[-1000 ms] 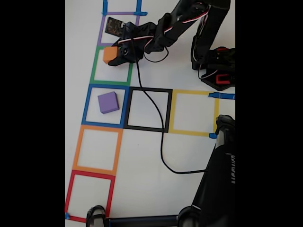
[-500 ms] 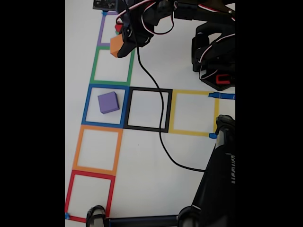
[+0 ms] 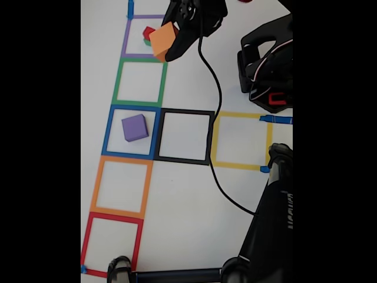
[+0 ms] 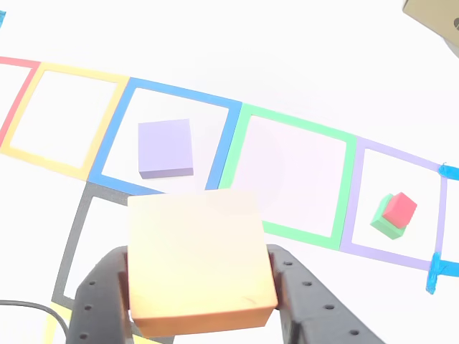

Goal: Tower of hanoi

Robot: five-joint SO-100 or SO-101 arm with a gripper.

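My gripper [image 3: 168, 44] is shut on the orange cube [image 3: 162, 40] and holds it in the air near the top of the fixed view, over the edge between the purple and green tape squares. In the other view the orange cube [image 4: 199, 261] sits between the two black fingers [image 4: 93, 301] of my gripper [image 4: 201, 294]. The purple cube [image 3: 135, 127] lies inside the blue tape square [image 3: 108, 131]; it shows again as the purple cube [image 4: 166, 147]. The red cube [image 4: 399, 208] rests on the green cube [image 4: 385, 223] inside the purple tape square [image 4: 358, 193]; the fixed view shows the red cube [image 3: 148, 33] beside the orange one.
A column of tape squares runs down the white table: green [image 3: 118, 82], orange [image 3: 97, 186], red [image 3: 86, 242]. A black square [image 3: 210, 138] and a yellow square [image 3: 268, 141] lie to the right. The arm's base [image 3: 268, 71] stands at the upper right, its black cable [image 3: 215, 118] trails across the table, and a black stand [image 3: 271, 236] fills the lower right.
My gripper has lifted the orange cube off the green tape square and carried it up and to the right, now hanging by the purple square's right edge. The red cube has come into sight.
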